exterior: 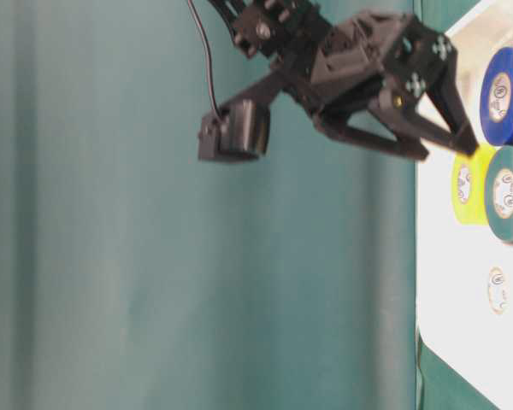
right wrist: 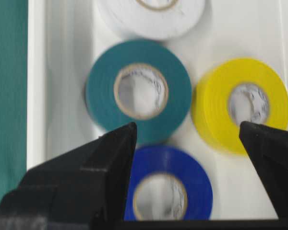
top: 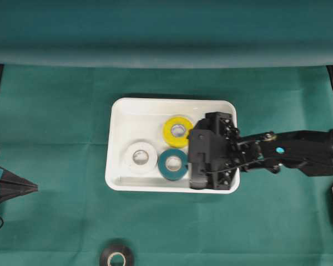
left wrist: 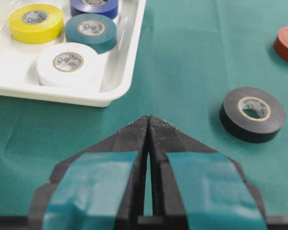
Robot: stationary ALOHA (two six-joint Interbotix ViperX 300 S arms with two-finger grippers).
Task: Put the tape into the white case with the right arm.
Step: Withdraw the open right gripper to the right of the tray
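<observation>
1. We've got a glossy white case point(top: 117, 166) with rounded corners on wrinkly green cloth point(top: 55, 122).
2. Inside lie smooth round rolls: yellow tape point(right wrist: 240, 104), teal tape point(right wrist: 138, 91), white tape point(left wrist: 67, 63) and blue tape point(right wrist: 168, 181).
3. The right gripper point(right wrist: 187, 143) hangs over the blue one, jaws wide, gripping nothing.
4. The left gripper point(left wrist: 149, 125) is pinched closed near a black tape point(left wrist: 252, 114) on the cloth.

No text, brand or number could be read anywhere. The paper cores of the white tape roll point(left wrist: 68, 62), the teal tape roll point(left wrist: 90, 29) and the black tape roll point(left wrist: 252, 111) carried small dark printed marks, too small and blurred to make out.
</observation>
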